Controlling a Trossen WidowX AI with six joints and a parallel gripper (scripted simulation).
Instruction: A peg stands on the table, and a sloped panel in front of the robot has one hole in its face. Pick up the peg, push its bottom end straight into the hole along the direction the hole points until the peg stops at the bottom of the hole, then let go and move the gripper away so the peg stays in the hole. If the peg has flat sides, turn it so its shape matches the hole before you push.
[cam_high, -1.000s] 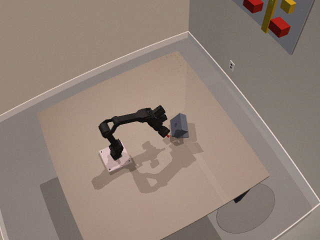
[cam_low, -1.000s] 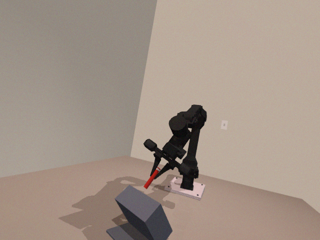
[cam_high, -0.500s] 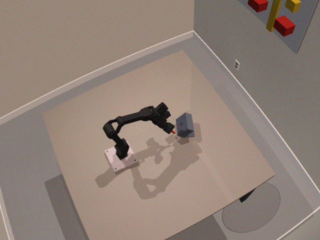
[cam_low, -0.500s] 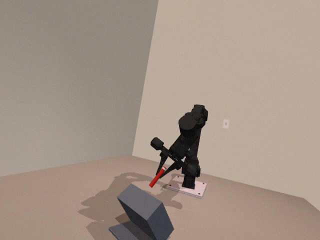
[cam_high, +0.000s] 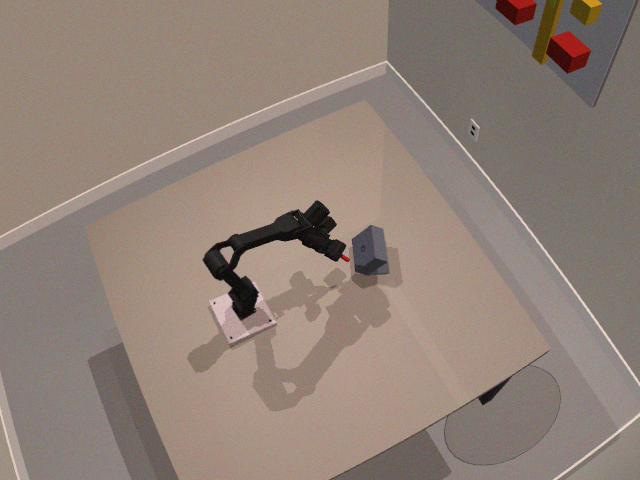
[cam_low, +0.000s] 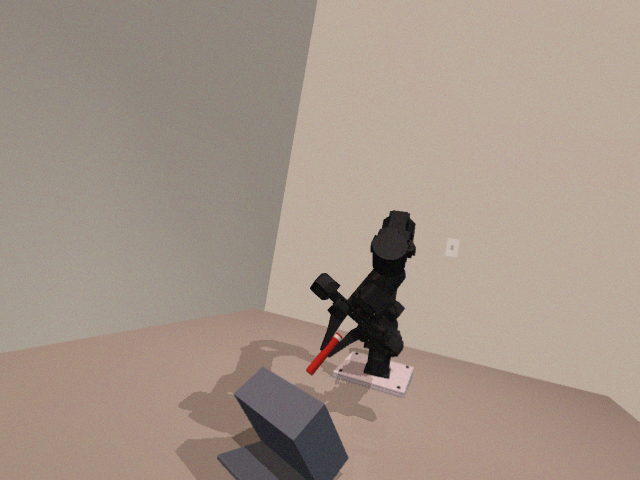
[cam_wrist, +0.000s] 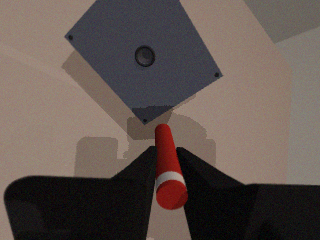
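Observation:
My gripper (cam_low: 327, 352) (cam_wrist: 165, 153) is shut on the red round peg (cam_high: 345, 258) (cam_low: 321, 357) (cam_wrist: 168, 160), which has a white band near its top end. The peg is held tilted, off the table, its free end pointing toward the panel. The blue-grey sloped panel (cam_high: 366, 253) (cam_low: 281, 403) (cam_wrist: 110, 37) stands just beyond the peg's free end, with a gap between them. Its round hole (cam_high: 363, 248) (cam_wrist: 145, 56) is in the middle of the face. In the wrist view the hole is above and slightly left of the peg's end. The hole is hidden in the exterior view.
The arm's pale base plate (cam_high: 224, 322) (cam_low: 403, 382) is fixed on the table (cam_high: 413, 310). The panel's flat foot (cam_low: 245, 459) lies under its raised block. Arm shadows fall across the table and the panel's lower corner. A wall board with coloured blocks hangs far off.

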